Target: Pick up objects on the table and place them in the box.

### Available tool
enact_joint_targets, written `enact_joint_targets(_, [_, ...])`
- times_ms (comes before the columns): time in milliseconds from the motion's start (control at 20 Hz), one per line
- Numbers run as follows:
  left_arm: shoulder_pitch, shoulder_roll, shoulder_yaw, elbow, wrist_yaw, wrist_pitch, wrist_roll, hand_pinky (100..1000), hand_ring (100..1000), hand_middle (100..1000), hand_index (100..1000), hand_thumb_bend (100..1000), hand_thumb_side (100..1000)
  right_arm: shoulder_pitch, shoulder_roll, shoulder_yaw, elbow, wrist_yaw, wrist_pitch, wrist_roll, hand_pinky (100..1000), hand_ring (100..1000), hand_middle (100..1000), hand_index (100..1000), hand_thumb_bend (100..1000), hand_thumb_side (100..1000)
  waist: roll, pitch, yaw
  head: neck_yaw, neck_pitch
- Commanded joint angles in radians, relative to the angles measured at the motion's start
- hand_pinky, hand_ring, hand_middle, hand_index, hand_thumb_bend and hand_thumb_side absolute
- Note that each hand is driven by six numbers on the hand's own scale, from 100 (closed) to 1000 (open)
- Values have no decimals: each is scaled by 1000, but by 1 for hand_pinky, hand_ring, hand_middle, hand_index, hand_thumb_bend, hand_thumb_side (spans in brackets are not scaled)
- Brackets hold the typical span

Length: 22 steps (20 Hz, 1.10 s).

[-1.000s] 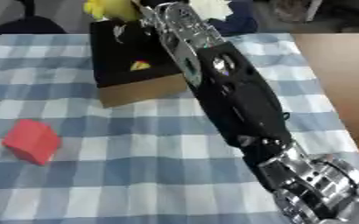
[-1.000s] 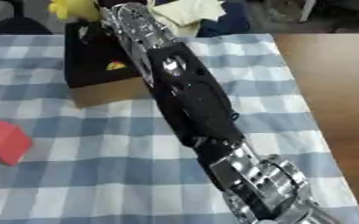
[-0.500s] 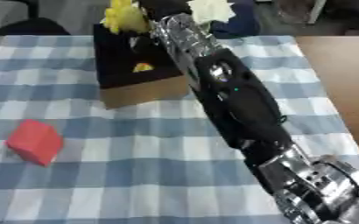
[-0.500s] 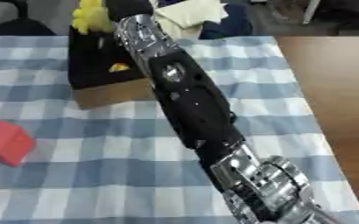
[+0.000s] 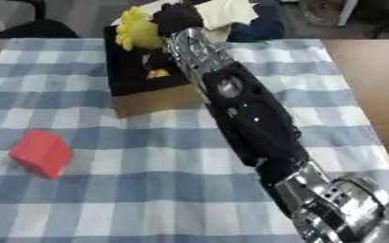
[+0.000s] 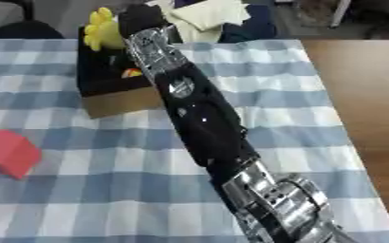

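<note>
Right hand (image 5: pixel 178 17) over box (image 5: pixel 152 97), curled on yellow toy (image 5: pixel 137 29); placing step, next open fingers to drop.

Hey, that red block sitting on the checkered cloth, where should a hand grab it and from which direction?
Probably from above, fingers and thumb closing across two opposite flat sides of the red block. It lies alone on the checkered cloth with open space around it, so nothing blocks a top-down approach. It sits turned at an angle to the cloth's stripes, so the hand should rotate to match its faces.
</note>
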<state>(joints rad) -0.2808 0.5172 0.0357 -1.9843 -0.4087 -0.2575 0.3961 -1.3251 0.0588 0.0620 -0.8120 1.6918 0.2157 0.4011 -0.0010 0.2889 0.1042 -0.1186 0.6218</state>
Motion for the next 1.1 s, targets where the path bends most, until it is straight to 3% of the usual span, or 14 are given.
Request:
enact_joint_targets(50, [-1,95,14,-16,-60,35,-20,636,775,683,811,100,752,-28,2,-12,-4,44,5,24,909,937,864,862,421,671,10,-26,3,2,-8])
enact_joint_targets(300, [4,155,10,-16,-107,50,-26,639,774,681,814,100,743,-31,5,-26,-1,112,17,56,935,969,907,886,652,755,11,-28,1,3,0])
enact_joint_targets(450, [4,169,8,-16,-117,50,-19,639,774,680,815,100,741,-32,8,-32,-4,142,18,68,945,981,916,891,692,772,12,-28,0,4,2])
enact_joint_targets(700, [5,190,4,-16,-126,51,-16,638,773,680,816,100,739,-34,12,-39,-39,128,10,67,943,973,906,897,637,810,13,-29,-2,6,4])
enact_joint_targets(800, [7,200,4,-16,-127,58,-23,637,773,680,816,100,738,-35,11,-42,-75,84,8,59,940,964,899,907,547,915,14,-29,-3,9,4])
enact_joint_targets(850, [9,205,5,-16,-127,63,-27,638,774,680,816,100,738,-35,8,-42,-93,54,6,57,940,964,898,907,576,850,14,-29,-3,10,4])
enact_joint_targets(1100, [33,243,15,-16,-132,97,-55,638,774,680,818,100,738,-42,-44,-23,-242,-187,-16,60,927,940,880,929,382,892,12,-29,-8,24,5])
